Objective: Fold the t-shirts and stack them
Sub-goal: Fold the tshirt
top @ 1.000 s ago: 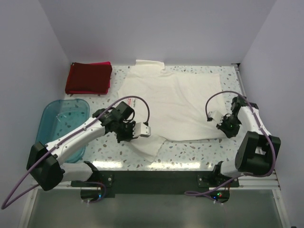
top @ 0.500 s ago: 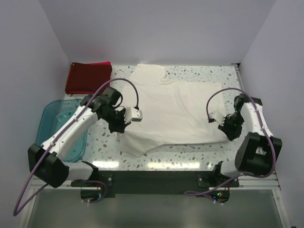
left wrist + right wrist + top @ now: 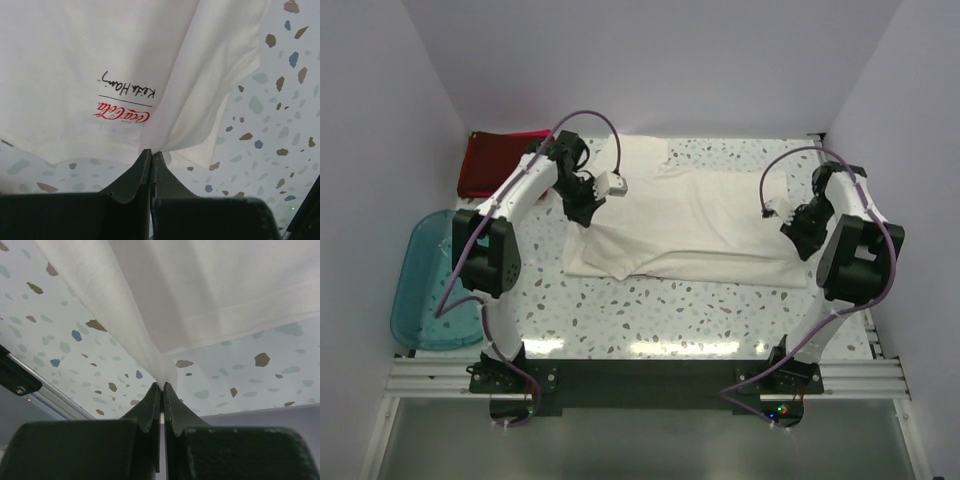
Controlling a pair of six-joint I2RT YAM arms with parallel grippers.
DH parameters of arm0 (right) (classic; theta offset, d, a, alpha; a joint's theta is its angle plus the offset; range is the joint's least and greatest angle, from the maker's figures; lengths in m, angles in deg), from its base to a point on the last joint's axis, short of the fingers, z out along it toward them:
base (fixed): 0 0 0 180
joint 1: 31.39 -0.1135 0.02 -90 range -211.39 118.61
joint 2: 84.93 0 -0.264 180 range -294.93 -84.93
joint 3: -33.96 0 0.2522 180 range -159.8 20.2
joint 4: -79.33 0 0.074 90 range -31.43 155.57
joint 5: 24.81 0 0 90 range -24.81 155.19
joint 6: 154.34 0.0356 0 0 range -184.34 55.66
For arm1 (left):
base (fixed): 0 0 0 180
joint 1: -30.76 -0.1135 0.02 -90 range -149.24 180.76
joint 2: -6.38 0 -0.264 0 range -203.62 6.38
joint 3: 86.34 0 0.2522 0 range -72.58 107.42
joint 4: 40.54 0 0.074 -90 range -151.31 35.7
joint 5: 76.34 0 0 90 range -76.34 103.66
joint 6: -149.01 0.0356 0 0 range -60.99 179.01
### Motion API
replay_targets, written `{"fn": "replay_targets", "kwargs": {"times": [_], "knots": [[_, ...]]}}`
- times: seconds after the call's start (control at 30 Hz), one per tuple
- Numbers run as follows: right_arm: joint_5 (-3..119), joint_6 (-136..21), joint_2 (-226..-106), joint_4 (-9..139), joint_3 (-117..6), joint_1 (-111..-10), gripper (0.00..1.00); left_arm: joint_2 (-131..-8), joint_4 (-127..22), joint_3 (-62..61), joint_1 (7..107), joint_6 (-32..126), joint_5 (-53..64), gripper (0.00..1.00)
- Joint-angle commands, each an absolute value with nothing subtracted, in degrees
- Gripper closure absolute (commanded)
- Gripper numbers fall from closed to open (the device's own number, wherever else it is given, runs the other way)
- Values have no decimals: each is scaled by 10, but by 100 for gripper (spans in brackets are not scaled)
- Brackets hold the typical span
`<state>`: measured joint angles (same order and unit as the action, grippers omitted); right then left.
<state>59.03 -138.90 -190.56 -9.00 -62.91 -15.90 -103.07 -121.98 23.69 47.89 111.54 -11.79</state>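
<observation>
A cream-white t-shirt point(image 3: 690, 225) lies folded lengthwise across the middle of the speckled table. My left gripper point(image 3: 582, 212) is shut on its left edge; the left wrist view shows the cloth point(image 3: 100, 65) with small red script and black lettering, pinched at the fingertips point(image 3: 151, 154). My right gripper point(image 3: 802, 238) is shut on the shirt's right edge; the right wrist view shows a cloth fold point(image 3: 150, 350) rising from the closed tips point(image 3: 163, 386). A folded dark red shirt point(image 3: 485, 163) lies at the back left, a pink edge just showing behind it.
A translucent teal tub point(image 3: 435, 295) hangs over the table's left edge. White walls close in the back and sides. A metal rail point(image 3: 650, 372) runs along the near edge by the arm bases.
Both grippers carried the shirt's near edge toward the back, folding it over. The left arm swung from the front left to the back left; the right arm moved back a little.
</observation>
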Motion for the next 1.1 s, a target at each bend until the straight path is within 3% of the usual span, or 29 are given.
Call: {"fn": "replay_targets", "kwargs": {"times": [0.0, 0.3, 0.73, 0.77, 0.8, 0.83, 0.87, 0.93, 1.07], "knots": [[592, -1370, -1931, -99, -679, -159, 100, -1070, -1256, 330, 472, 1153, -114, 100], [599, -1354, -1973, -76, -683, -179, 100, -1152, -1277, 397, 472, 1185, -87, 100], [597, -1318, -2003, -40, -706, -189, 99, -1162, -1265, 365, 456, 1169, -92, 100], [596, -1312, -2004, -39, -708, -190, 92, -1159, -1252, 357, 454, 1165, -92, 98], [594, -1299, -2005, -37, -716, -190, 81, -1154, -1245, 346, 453, 1158, -94, 84], [591, -1292, -2006, -40, -723, -190, 66, -1153, -1239, 345, 442, 1137, -99, 78], [589, -1269, -2005, -46, -737, -188, 63, -1150, -1239, 347, 434, 1124, -106, 67], [575, -1249, -2003, -63, -756, -173, 54, -1135, -1249, 351, 399, 1086, -142, 59], [522, -1187, -2007, -139, -813, -128, 49, -1069, -1220, 277, 350, 1032, -185, 49]]}}
